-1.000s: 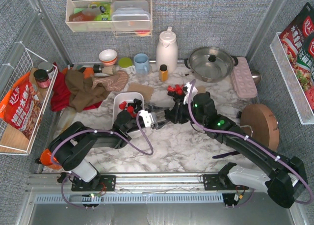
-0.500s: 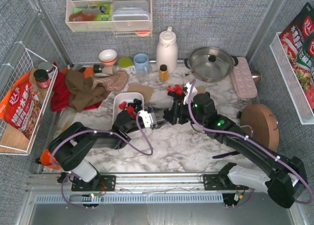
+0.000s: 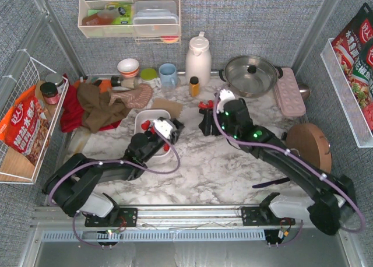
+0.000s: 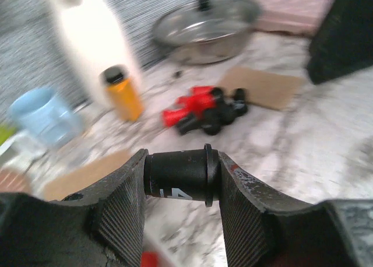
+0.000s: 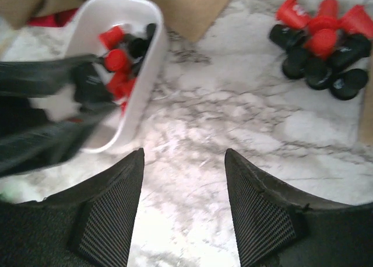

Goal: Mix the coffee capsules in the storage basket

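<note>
We begin with the marble desk (image 3: pixel 221 168), which carries everything. At its back stand a lidded steel pot (image 3: pixel 250 74) and a white jug (image 3: pixel 198 60). A blue mug (image 3: pixel 168 76) is to the left of the jug, and a small orange bottle (image 3: pixel 194 86) is just in front of it.

The white basket (image 3: pixel 138 126) lies left of the desk's middle. From the right wrist we see a handful of red and black capsules in the basket (image 5: pixel 119 60), gathered toward one end.

The left claw (image 4: pixel 182 176) hangs over the basket. It is clamped on a single black capsule (image 4: pixel 172 175), held sideways between its two fingers with the rim toward the right finger.

The right claw (image 5: pixel 183 206) sits right of the basket, above bare marble. Its fingers are spread wide with nothing between them.

The rest of the capsules make a loose pile (image 5: pixel 320 42) on the desk, well apart from the basket, in front of the bottle. The pile mixes red and black ones, some on their sides. In the right wrist view a piece of brown cardboard (image 5: pixel 186 7) lies flat beyond the basket.
</note>
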Motion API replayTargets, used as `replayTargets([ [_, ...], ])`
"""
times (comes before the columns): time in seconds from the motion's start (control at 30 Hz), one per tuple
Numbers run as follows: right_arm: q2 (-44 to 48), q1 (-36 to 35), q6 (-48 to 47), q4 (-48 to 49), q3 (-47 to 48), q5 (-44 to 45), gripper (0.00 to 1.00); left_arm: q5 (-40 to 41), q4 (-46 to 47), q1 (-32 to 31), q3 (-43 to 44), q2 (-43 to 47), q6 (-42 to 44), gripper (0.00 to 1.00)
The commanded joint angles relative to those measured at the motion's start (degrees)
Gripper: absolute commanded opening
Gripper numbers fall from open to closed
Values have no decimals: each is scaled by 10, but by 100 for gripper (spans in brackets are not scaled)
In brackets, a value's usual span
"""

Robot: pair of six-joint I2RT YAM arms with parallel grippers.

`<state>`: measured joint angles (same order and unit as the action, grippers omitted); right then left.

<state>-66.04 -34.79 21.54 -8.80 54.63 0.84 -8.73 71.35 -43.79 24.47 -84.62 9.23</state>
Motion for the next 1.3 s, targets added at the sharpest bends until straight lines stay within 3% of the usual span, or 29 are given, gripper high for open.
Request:
replayTargets([
  [0.0, -91, 19, -61, -24, 53, 65, 61, 179, -102, 44, 13, 30, -97, 49],
  [0.1, -173, 45, -71, -14, 91, 74, 59, 191, -158, 79, 26, 32, -160, 52],
  [0.27, -306, 82, -91, -33, 182, 76, 55, 191, -193, 101, 46, 11, -188, 56],
  [0.47, -413, 97, -134, -76, 268, 109, 53, 206, -234, 122, 68, -6, -221, 72],
  [0.57, -440, 100, -167, -94, 288, 126, 53, 214, -250, 128, 69, -5, -224, 83],
  [0.83, -468, 107, -256, -122, 295, 148, 53, 228, -268, 130, 61, 39, -219, 99],
  [1.27, -523, 119, -313, -147, 350, 118, 52, 175, -299, 130, 78, 69, -216, 99],
])
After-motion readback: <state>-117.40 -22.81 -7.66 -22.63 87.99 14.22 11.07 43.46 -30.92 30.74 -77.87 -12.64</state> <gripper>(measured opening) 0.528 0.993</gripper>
